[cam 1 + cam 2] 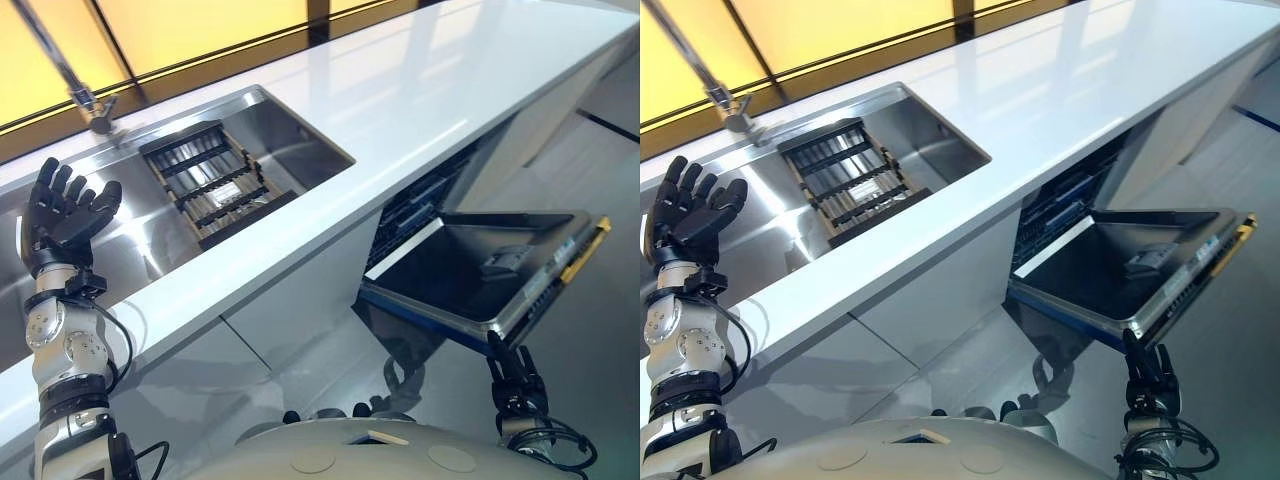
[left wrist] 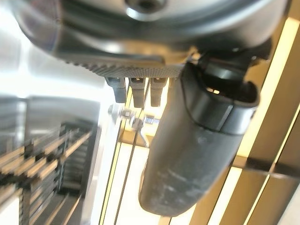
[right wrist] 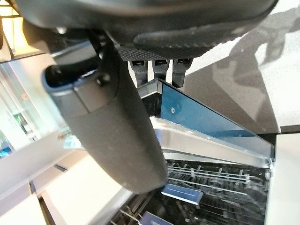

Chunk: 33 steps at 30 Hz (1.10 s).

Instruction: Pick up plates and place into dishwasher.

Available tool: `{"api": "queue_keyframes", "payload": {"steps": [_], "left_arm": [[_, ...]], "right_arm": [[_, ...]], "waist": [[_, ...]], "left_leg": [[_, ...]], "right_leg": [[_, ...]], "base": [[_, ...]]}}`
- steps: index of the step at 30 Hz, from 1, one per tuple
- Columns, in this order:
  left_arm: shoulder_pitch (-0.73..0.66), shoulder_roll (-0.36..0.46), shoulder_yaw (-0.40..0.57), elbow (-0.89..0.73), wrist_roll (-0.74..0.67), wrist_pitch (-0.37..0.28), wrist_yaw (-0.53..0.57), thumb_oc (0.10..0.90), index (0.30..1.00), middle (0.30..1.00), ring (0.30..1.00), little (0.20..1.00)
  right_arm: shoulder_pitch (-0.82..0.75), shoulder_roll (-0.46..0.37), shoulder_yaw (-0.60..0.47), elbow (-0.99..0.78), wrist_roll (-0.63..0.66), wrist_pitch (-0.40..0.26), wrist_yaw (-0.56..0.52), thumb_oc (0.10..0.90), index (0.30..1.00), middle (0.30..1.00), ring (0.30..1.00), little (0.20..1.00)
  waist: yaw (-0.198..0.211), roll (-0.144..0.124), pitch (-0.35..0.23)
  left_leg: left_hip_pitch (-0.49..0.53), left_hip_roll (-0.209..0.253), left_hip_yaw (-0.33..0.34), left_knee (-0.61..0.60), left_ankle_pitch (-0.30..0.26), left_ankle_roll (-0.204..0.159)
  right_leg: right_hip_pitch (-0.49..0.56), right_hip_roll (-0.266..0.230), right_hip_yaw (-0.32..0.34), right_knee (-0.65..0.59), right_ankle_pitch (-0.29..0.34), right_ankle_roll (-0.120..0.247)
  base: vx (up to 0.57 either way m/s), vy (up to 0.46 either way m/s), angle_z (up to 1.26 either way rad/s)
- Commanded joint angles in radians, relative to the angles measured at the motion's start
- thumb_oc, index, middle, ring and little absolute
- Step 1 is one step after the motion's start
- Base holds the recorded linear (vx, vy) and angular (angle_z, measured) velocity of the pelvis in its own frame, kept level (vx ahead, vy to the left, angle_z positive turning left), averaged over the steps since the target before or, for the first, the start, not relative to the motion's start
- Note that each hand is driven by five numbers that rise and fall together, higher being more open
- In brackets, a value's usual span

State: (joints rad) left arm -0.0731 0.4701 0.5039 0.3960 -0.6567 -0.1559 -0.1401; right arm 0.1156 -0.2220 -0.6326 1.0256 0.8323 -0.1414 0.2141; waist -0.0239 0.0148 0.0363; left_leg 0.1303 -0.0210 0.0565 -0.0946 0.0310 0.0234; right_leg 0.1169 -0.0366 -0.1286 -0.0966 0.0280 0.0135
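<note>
Left eye view: the left hand (image 1: 68, 212) is raised over the steel sink (image 1: 310, 140) at the near-left end of the white counter (image 1: 420, 90), palm up, fingers spread and loosely bent, holding nothing. A dark slatted rack (image 1: 212, 180) lies tilted in the sink basin, well apart from that hand, and the tap (image 1: 95, 105) stands at the sink's far edge, below the yellow-lit window (image 1: 200, 25). I can see no plates on the counter, in the sink or in either hand. Under the counter to the right the dishwasher (image 1: 425, 205) stands with its door (image 1: 490, 270) dropped partly open, the dark inner face up, and a wire basket (image 3: 211, 180) shows inside it in the right wrist view. The right hand (image 1: 515, 385) hangs low by the door's near lower edge, just below it, fingers pointing up towards the door, fairly straight and empty; whether they touch the door I cannot tell. In the right wrist view its thumb (image 3: 112, 126) stands out straight in front of the door's blue edge.
</note>
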Motion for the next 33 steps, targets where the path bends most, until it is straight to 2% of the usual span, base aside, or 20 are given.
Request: {"api": "queue_keyframes", "payload": {"steps": [1, 9, 12, 18, 22, 27, 33], "left_arm": [[-0.075, 0.038, 0.006, -0.091, 0.036, -0.072, -0.03, 0.8, 0.9, 0.9, 0.9, 0.9], [-0.041, 0.002, 0.018, -0.159, 0.054, -0.007, -0.024, 0.8, 0.9, 0.9, 0.9, 0.9], [-0.028, -0.009, 0.015, -0.182, 0.05, 0.019, -0.025, 0.8, 0.9, 0.9, 0.9, 0.9], [0.004, -0.013, 0.006, -0.194, 0.032, 0.029, -0.021, 0.8, 0.9, 0.9, 0.9, 0.9], [0.023, -0.019, -0.01, -0.196, 0.026, 0.03, -0.019, 0.8, 0.9, 0.9, 0.9, 0.9], [0.04, -0.027, -0.035, -0.202, 0.023, 0.044, -0.015, 0.8, 0.9, 0.9, 0.9, 0.9], [0.045, -0.014, -0.067, -0.202, 0.005, 0.049, -0.012, 0.8, 0.9, 0.9, 0.9, 0.9]], "right_arm": [[-0.088, -0.064, -0.022, 0.015, 0.012, 0.011, 0.149, 0.8, 0.9, 0.9, 0.9, 0.9], [-0.132, -0.115, 0.016, -0.049, 0.029, 0.042, 0.247, 0.8, 0.9, 0.9, 0.9, 0.9], [-0.163, -0.13, 0.037, -0.115, 0.052, 0.021, 0.261, 0.8, 0.9, 0.9, 0.9, 0.9], [-0.221, -0.119, 0.086, -0.281, 0.076, -0.011, 0.299, 0.8, 0.9, 0.9, 0.9, 0.9], [-0.269, -0.123, 0.1, -0.367, 0.122, 0.002, 0.305, 0.8, 0.9, 0.9, 0.9, 0.9], [-0.335, -0.111, 0.123, -0.483, 0.229, 0.049, 0.301, 0.8, 0.9, 0.9, 0.9, 0.9], [-0.392, -0.111, 0.174, -0.565, 0.27, 0.083, 0.304, 0.8, 0.9, 0.9, 0.9, 0.9]], "waist": [[0.026, 0.035, -0.058], [0.05, 0.058, -0.018], [0.059, 0.064, -0.007], [0.067, 0.069, -0.004], [0.077, 0.068, -0.012], [0.092, 0.069, -0.025], [0.113, 0.065, -0.036]], "left_leg": [[-0.016, -0.048, -0.072, 0.007, -0.07, 0.015], [-0.004, -0.051, -0.1, 0.007, -0.053, 0.008], [0.001, -0.05, -0.104, 0.007, -0.045, 0.005], [0.016, -0.045, -0.098, 0.007, -0.044, 0.0], [0.031, -0.043, -0.094, 0.007, -0.049, -0.003], [0.042, -0.046, -0.104, 0.007, -0.041, 0.002], [0.044, -0.049, -0.118, 0.009, -0.043, 0.003]], "right_leg": [[-0.035, 0.041, -0.053, 0.126, -0.131, 0.009], [-0.029, 0.03, -0.083, 0.153, -0.139, 0.004], [-0.02, 0.026, -0.092, 0.151, -0.131, 0.005], [0.001, 0.019, -0.103, 0.133, -0.117, 0.012], [0.018, 0.012, -0.113, 0.127, -0.116, 0.017], [0.024, 0.006, -0.123, 0.133, -0.111, 0.018], [0.03, 0.007, -0.129, 0.127, -0.112, 0.016]], "base": [[0.07, 0.022, 0.21], [0.08, 0.038, 0.13], [0.1, 0.044, 0.09], [0.1, 0.031, 0.0], [0.1, 0.018, -0.03], [0.1, 0.014, -0.03], [0.04, 0.002, -0.01]]}}
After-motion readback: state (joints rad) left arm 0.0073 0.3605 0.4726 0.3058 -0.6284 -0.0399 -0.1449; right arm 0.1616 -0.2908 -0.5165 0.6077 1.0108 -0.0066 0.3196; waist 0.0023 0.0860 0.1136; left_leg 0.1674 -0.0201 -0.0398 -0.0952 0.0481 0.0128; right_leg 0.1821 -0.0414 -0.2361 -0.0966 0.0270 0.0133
